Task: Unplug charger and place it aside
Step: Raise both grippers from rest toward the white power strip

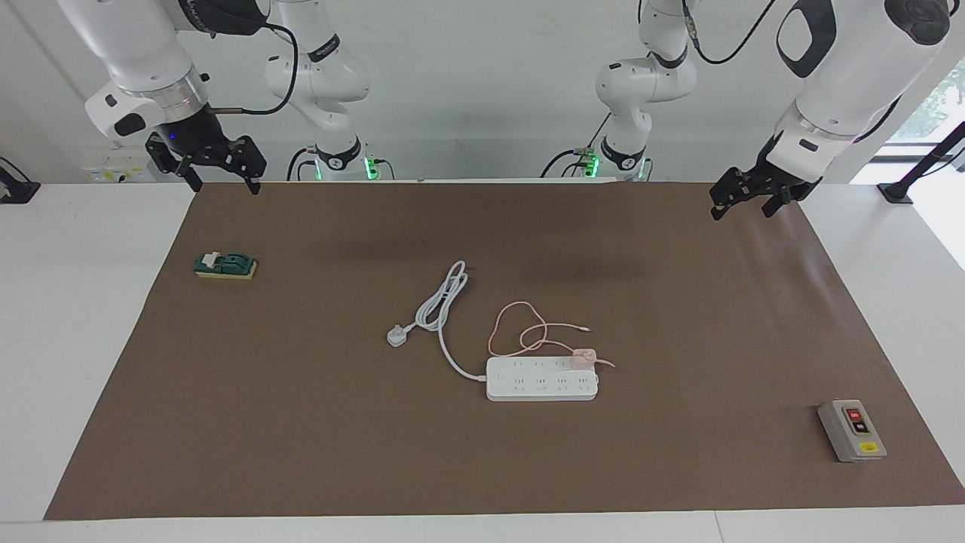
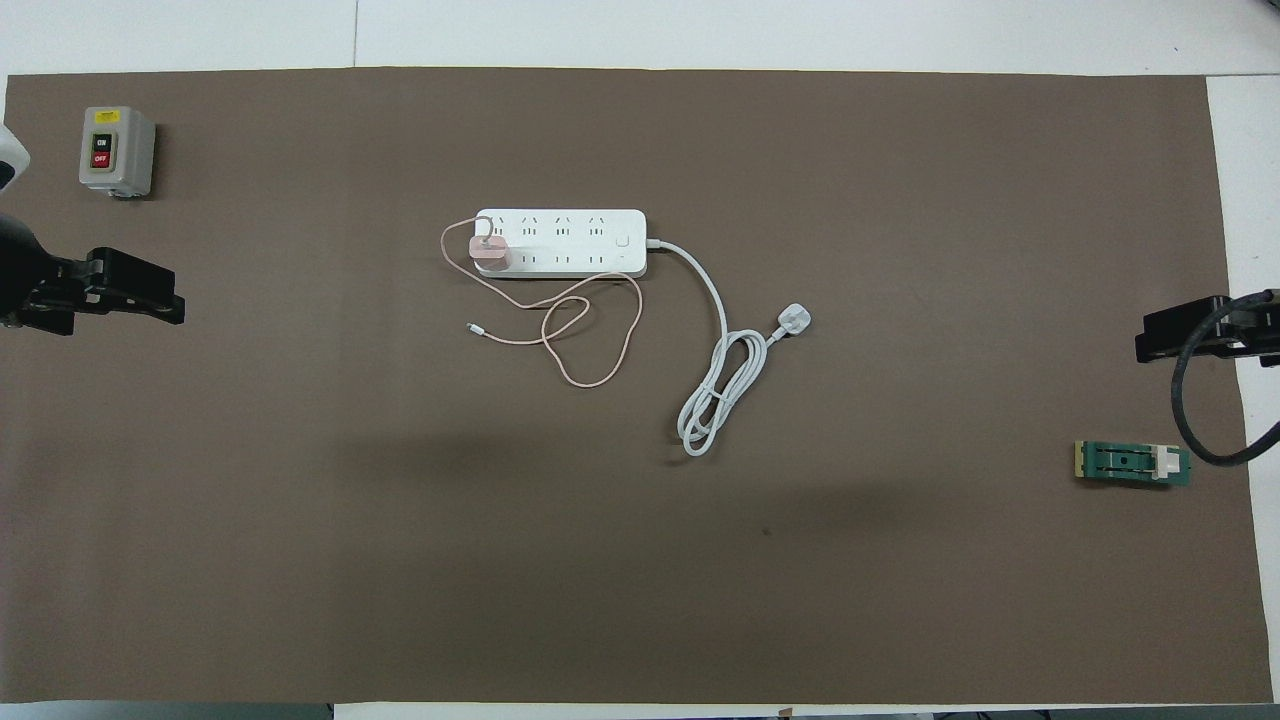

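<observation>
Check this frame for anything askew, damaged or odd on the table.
Nothing stands out. The charger sits plugged into the power strip at the end toward the left arm, its pink cable lying loose beside the strip. The strip's own plug lies unplugged on the mat, which is normal here.

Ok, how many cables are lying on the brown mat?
2. The charger cable, thin and pink, loops beside the power strip, nearer the robots. The strip's thick white cord coils toward the right arm's end. None appear hidden.
</observation>
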Controlling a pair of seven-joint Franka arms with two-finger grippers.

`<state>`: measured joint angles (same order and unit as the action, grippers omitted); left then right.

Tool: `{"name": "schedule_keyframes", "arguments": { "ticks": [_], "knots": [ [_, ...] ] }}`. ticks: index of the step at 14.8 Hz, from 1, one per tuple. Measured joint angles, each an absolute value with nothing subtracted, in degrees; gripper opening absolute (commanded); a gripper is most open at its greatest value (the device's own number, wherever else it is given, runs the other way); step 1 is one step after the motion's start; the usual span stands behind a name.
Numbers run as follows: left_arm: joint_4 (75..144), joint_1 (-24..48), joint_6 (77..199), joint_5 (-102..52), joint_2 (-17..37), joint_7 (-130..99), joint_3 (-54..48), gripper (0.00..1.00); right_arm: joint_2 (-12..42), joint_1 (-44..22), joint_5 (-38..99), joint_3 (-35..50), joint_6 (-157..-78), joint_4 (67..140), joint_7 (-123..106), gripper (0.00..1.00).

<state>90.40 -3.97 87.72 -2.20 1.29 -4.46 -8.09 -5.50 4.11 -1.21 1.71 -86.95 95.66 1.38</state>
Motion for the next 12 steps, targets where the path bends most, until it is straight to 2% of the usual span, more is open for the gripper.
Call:
{"name": "schedule_keyframes", "arguments": {
  "ticks": [6,12],
  "knots": [
    [90.41,-3.97,87.72,-2.21,1.29,-4.46,-8.07,1.0,-5.51,4.11,-1.19,1.76,-86.96,95.67,3.61,1.0],
    [90.55,-4.01,87.44,-2.21,1.27,-5.47,-7.35,1.0,-5.48,2.68,-1.06,2.2,-88.31,96.06,26.37,0.99]
  ]
}}
